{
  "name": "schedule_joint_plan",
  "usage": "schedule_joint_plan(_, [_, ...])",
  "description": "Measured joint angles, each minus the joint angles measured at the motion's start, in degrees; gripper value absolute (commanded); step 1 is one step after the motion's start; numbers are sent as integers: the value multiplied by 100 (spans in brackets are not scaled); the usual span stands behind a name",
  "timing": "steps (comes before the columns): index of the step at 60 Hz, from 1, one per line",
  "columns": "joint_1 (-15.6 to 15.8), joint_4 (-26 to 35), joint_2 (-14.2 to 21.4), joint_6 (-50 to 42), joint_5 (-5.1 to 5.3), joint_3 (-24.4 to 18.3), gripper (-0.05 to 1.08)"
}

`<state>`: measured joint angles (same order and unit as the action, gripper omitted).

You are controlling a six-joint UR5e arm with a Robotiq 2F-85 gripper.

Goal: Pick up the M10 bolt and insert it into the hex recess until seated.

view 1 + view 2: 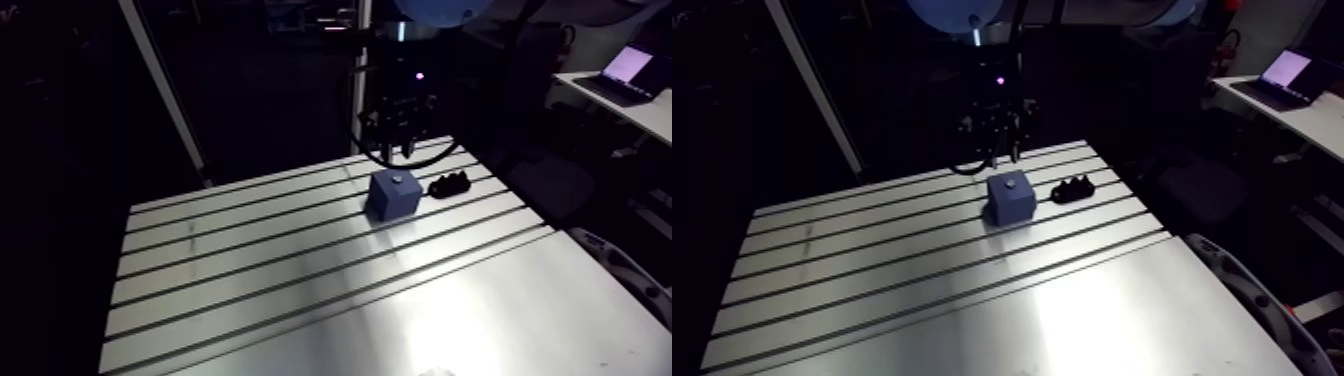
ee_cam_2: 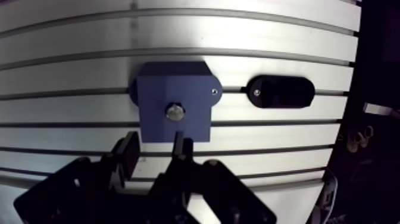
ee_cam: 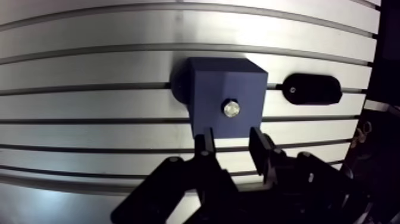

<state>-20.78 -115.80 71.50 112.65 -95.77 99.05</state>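
The jaws are released: in the wrist view the two dark fingers (image 3: 206, 148) stand apart with only bare counter (image 3: 89, 65) showing in the gap, and nothing is gripped between them. The M10 bolt (image 3: 231, 108) is not in the jaws. It sits in the top face of the blue block (image 3: 226, 83), where its bright metal head shows near the centre of that face, on the half nearer the fingers. Whether the head is fully down in the hex recess cannot be read from these views. The block rests upright on the slotted aluminium counter, straddling one of the slots, just ahead of the fingertips. The fingertips are clear of the block and do not touch it. A black oblong part (image 3: 311, 89) lies flat on the counter just beside the block, apart from it, on the same slot line, and a small screw head is visible at the end facing the block. In the arm view the jaws hang above the far side of the counter, over and slightly behind the block, with a visible gap between them and its top face. The black part lies at the block's side toward the counter's edge.
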Motion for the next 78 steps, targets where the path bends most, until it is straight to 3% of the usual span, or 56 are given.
schedule_joint_plan(26, [-157, 72, -177, 19, 113, -71, 56])
schedule_joint_plan(52, [-189, 549, -450, 22, 127, -465, 56])
schedule_joint_plan(78, [-195, 598, -583, 57, 120, -489, 56])
